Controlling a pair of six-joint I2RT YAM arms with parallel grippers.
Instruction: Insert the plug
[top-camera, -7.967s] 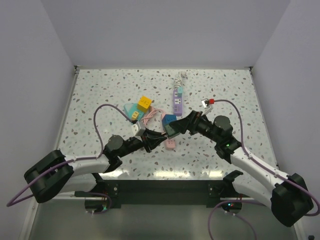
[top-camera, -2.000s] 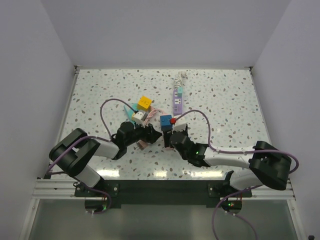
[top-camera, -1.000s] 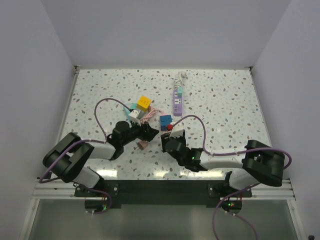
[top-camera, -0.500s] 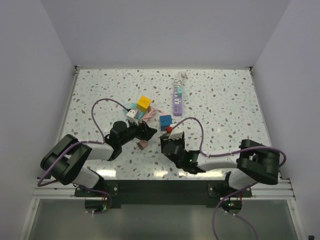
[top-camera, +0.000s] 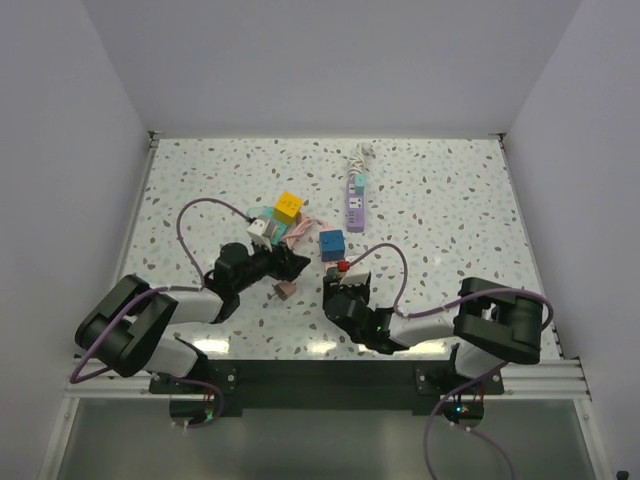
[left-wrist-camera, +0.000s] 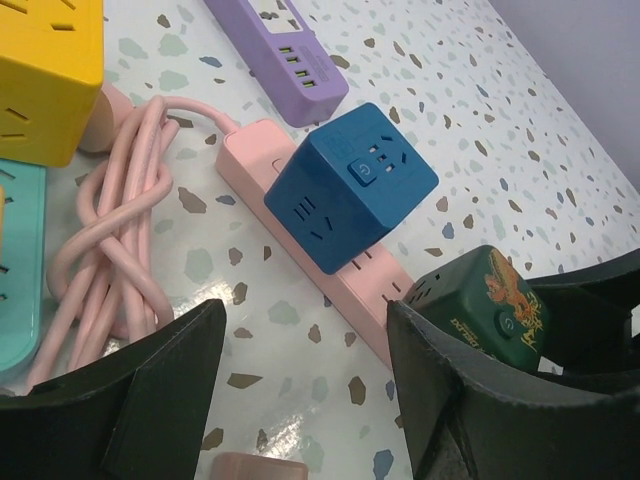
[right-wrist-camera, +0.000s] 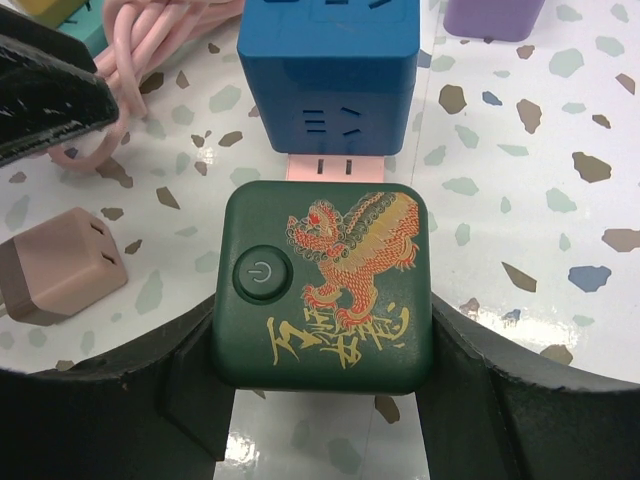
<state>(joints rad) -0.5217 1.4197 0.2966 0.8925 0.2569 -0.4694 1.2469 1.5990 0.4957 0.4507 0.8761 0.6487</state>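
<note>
Green cube (right-wrist-camera: 322, 285), clenched by right gripper (right-wrist-camera: 321, 335), hides pink strip (right-wrist-camera: 319, 168); left gripper (left-wrist-camera: 300, 375) released.

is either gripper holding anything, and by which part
The right gripper holds the green cube by its two opposite sides. The left gripper is open and empty.

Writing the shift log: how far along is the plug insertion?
Done: the blue cube looks plugged into the pink strip. In hand: the right gripper holds the green cube between its fingers, over the strip beside the blue one; whether it is seated is hidden. Left: press home, release. The left gripper is open, holding nothing.
</note>
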